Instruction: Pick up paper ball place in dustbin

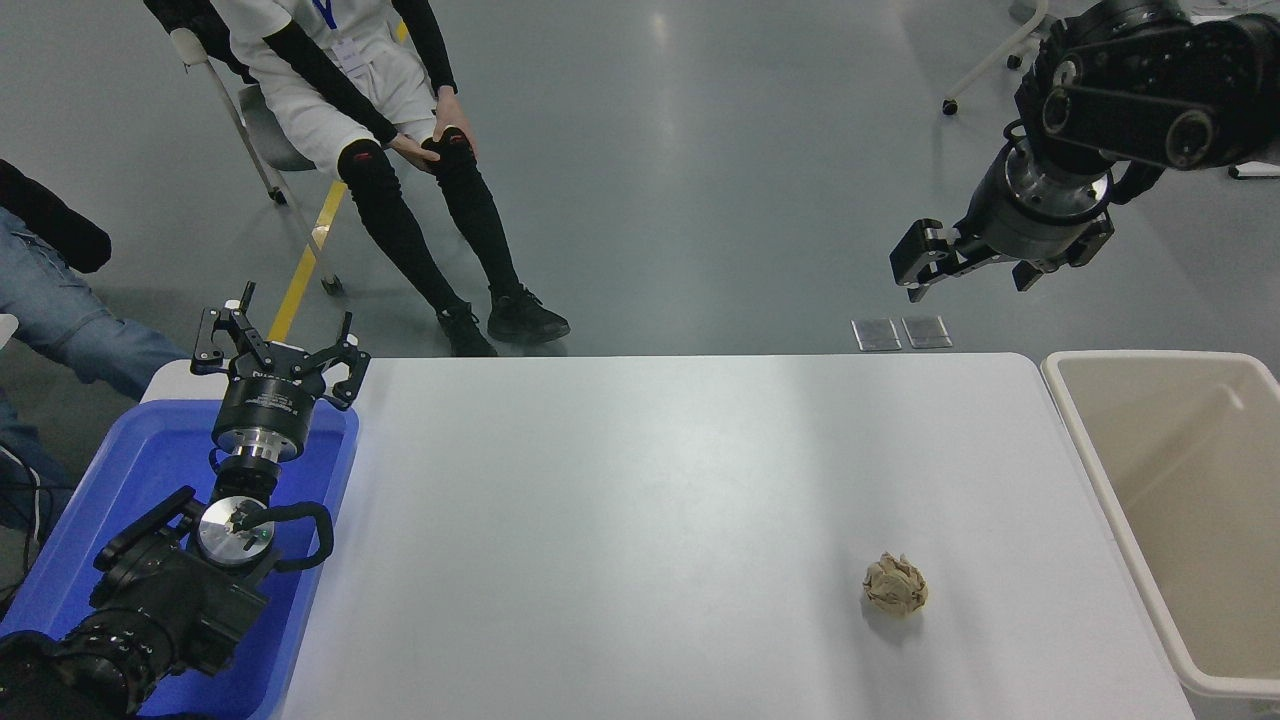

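Observation:
The tan crumpled paper ball (895, 584) lies on the white table (640, 520), toward the front right. The beige dustbin (1100, 480) stands at the table's right edge, and nothing shows inside it. My right gripper (975, 268) hangs high beyond the table's far right corner, open and holding nothing, far from the ball. My left gripper (275, 345) is parked open over the far end of the blue tray at the lower left.
A bright blue shallow tray (100, 520) sits at the table's left edge under my left arm. A person sits on a chair (255, 130) past the far side. Another person's leg (80, 330) shows at the left edge.

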Robot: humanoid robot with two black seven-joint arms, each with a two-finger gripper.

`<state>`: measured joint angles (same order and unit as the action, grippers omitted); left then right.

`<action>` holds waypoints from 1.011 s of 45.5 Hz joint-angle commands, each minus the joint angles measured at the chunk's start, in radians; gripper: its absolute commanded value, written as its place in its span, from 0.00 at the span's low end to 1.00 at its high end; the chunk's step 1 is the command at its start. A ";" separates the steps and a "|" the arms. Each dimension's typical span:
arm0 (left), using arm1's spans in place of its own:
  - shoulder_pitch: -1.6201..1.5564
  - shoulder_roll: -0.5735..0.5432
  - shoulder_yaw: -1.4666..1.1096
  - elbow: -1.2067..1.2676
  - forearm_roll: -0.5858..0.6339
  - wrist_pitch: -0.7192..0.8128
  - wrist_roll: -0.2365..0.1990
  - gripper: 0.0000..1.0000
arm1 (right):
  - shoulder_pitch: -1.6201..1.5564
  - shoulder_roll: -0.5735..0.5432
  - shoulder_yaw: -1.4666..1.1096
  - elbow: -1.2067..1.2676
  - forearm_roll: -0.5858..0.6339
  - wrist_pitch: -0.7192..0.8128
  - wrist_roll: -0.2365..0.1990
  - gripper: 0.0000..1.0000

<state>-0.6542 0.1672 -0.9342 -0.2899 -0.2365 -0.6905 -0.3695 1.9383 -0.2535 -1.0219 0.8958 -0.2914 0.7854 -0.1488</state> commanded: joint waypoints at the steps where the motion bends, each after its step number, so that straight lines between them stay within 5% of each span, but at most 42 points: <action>1: -0.001 0.000 0.000 0.000 0.000 0.000 0.000 0.99 | -0.010 0.002 0.000 0.000 0.000 0.000 0.000 1.00; 46: 0.001 0.000 0.000 0.000 0.000 0.000 0.000 0.99 | 0.010 -0.001 0.008 0.000 0.000 0.000 0.000 1.00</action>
<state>-0.6535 0.1672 -0.9340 -0.2899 -0.2364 -0.6902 -0.3700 1.9408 -0.2541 -1.0056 0.8958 -0.2914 0.7854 -0.1488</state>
